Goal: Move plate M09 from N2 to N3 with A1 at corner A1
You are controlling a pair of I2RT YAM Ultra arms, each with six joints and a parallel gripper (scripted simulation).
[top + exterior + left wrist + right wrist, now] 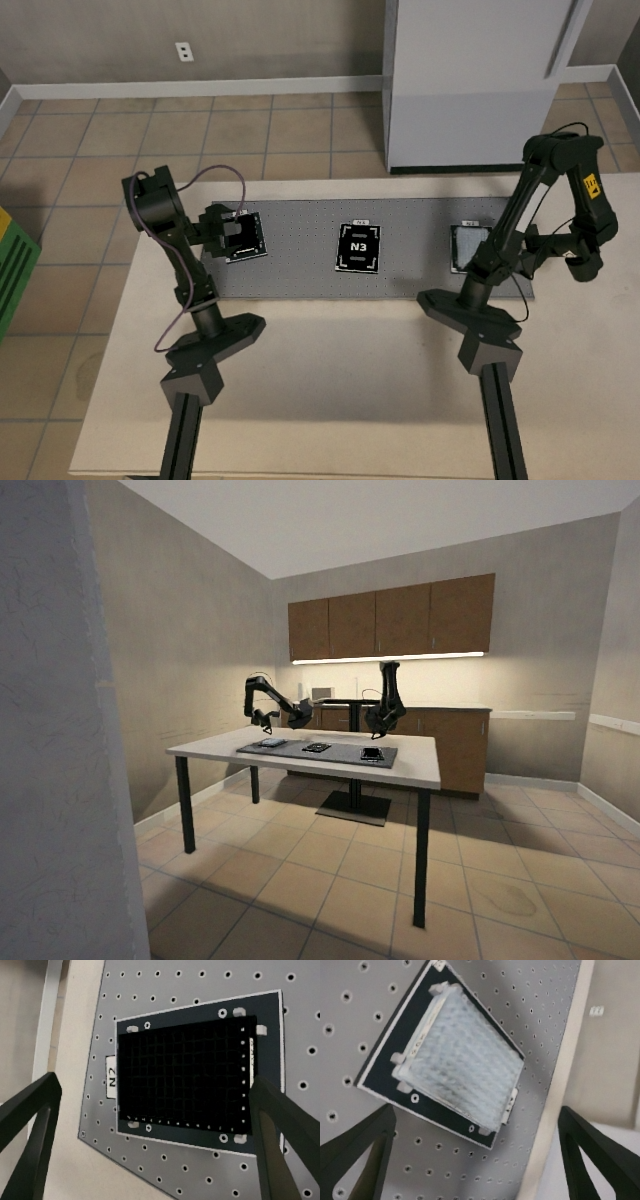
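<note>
Hovering over plate N2, the left fingers stand wide apart.
</note>
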